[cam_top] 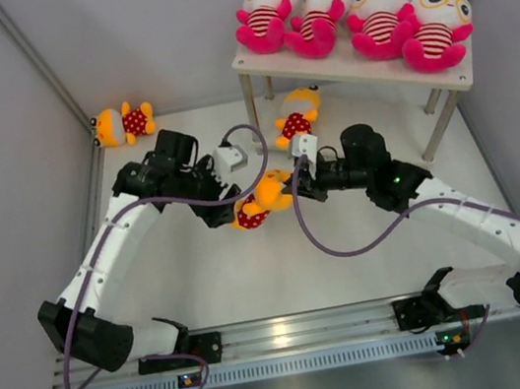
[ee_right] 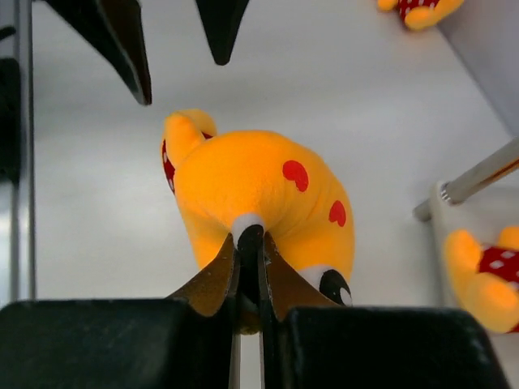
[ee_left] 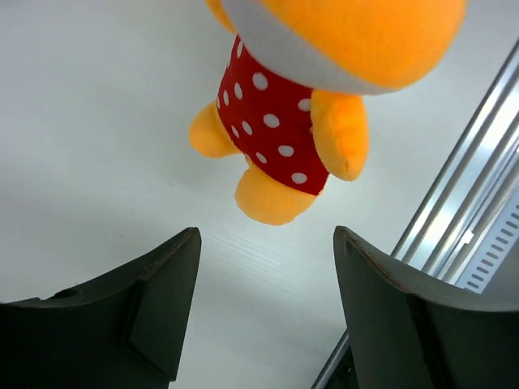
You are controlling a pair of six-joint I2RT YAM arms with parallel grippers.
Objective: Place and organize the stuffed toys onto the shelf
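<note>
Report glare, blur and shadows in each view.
Top external: even light, bright glare on the metal rail. Left wrist: orange doll sharp, left fingers dark against the white floor. Right wrist: right fingers shadowed and soft, doll crisp.

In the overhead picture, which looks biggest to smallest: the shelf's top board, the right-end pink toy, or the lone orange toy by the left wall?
1. shelf's top board
2. right-end pink toy
3. lone orange toy; it lies lower, farther from the camera, so the real gap is unsure.
</note>
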